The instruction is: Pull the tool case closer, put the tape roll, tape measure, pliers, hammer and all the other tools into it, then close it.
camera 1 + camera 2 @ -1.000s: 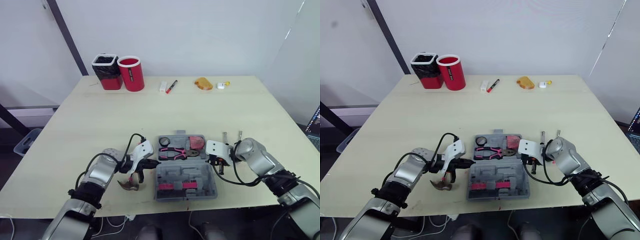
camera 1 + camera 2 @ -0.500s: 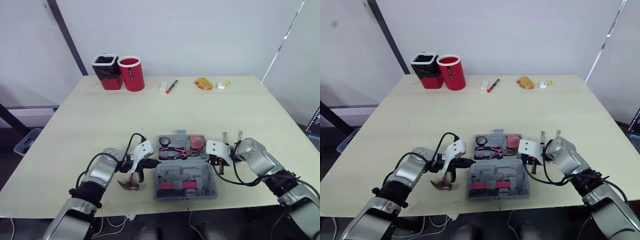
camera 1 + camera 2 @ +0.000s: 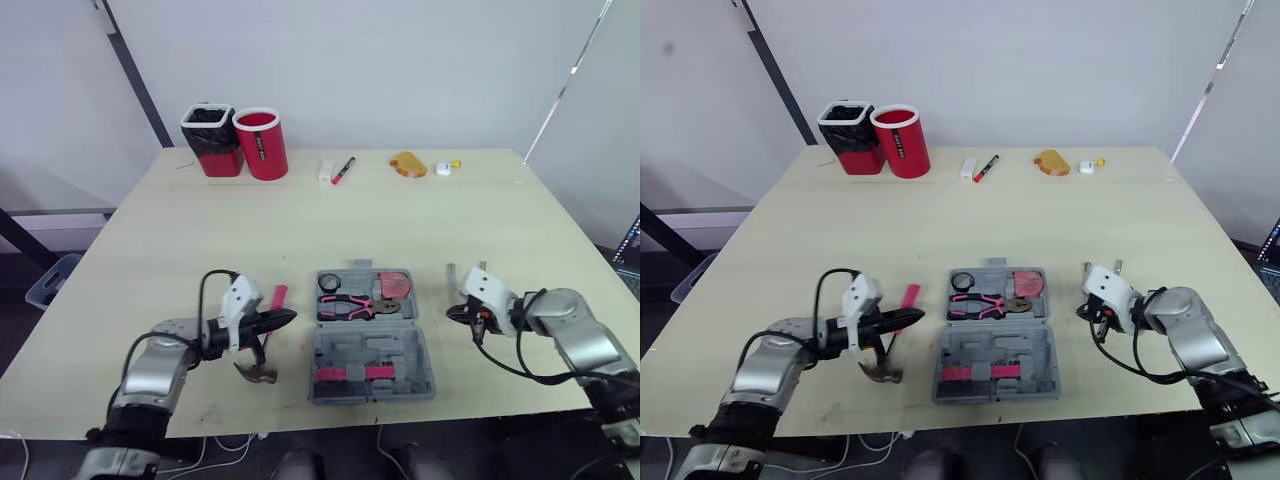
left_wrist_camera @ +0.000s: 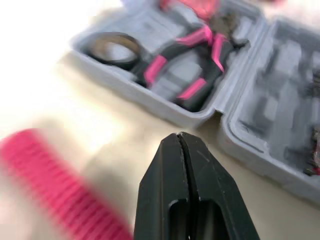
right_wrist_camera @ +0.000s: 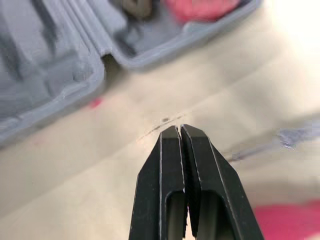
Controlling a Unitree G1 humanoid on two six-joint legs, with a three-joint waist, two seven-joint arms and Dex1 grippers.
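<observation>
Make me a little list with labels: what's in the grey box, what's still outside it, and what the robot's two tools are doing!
Box: tool case, lid open
Inside: tape roll, pliers, a red item
Still outside: hammer, lying left of the tool case
Left arm: left tool shut, holding nothing, next to the hammer
Right arm: right tool shut, holding nothing, right of the tool case

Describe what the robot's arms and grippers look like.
The left arm and right arm are rounded silver-grey shells with black joints. Each wrist carries a white housing, and black cables loop loosely from it back along the forearm. The left gripper and right gripper each have two glossy black fingers, broad at the base and tapering to a blunt wedge tip.
</observation>
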